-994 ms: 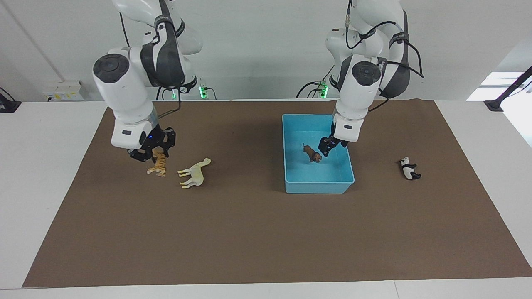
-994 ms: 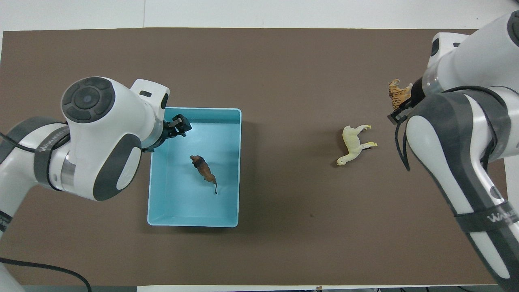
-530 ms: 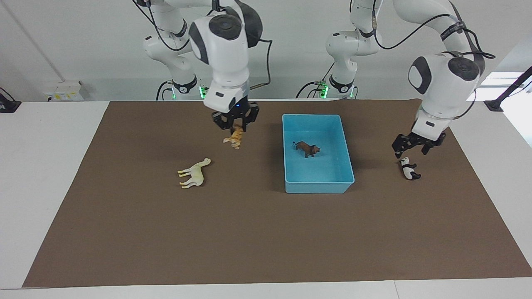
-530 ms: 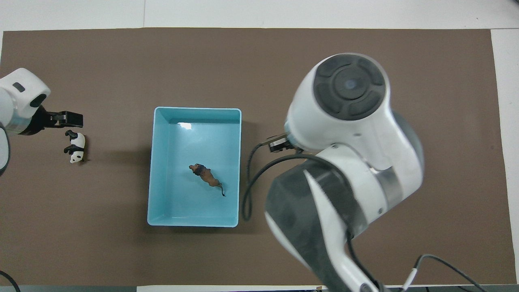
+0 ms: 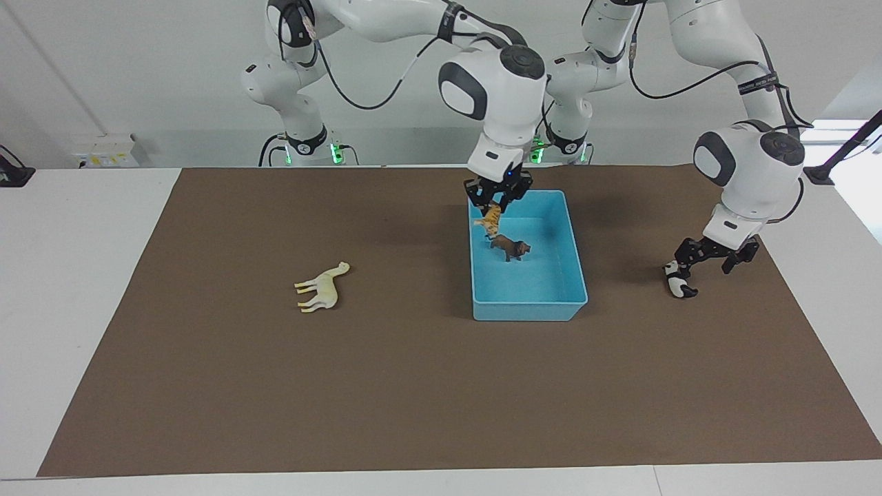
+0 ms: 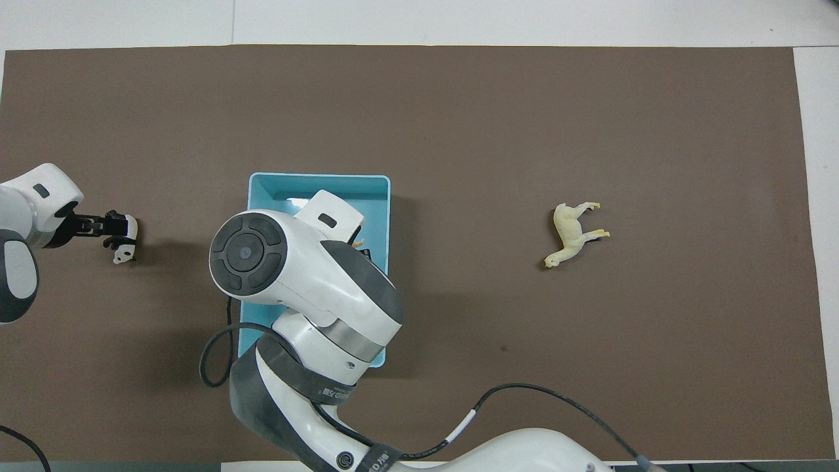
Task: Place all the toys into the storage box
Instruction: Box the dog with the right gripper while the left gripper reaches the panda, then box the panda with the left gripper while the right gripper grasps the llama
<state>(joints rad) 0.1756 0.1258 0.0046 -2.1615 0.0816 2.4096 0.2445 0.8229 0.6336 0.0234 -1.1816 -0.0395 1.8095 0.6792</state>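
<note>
My right gripper [image 5: 497, 198] is shut on the orange tiger [image 5: 490, 220] and holds it over the light blue storage box [image 5: 530, 310], toward the box's right side. The brown lion [image 5: 511, 248] stands in the box just under the tiger. My left gripper [image 5: 711, 257] is open and low, with one finger [image 5: 684, 253] right over the black-and-white panda [image 5: 679, 282], which lies on the mat. The cream horse [image 5: 320, 288] lies on its side toward the right arm's end. In the overhead view my right arm hides the lion and most of the box [image 6: 314, 183].
A brown mat [image 5: 413, 386] covers the table. The panda [image 6: 123, 236] and my left gripper [image 6: 98, 226] are toward the left arm's end. The horse [image 6: 571, 233] lies alone on the mat.
My right gripper has carried the tiger sideways from over the mat to over the box. My left gripper has come down closer to the panda.
</note>
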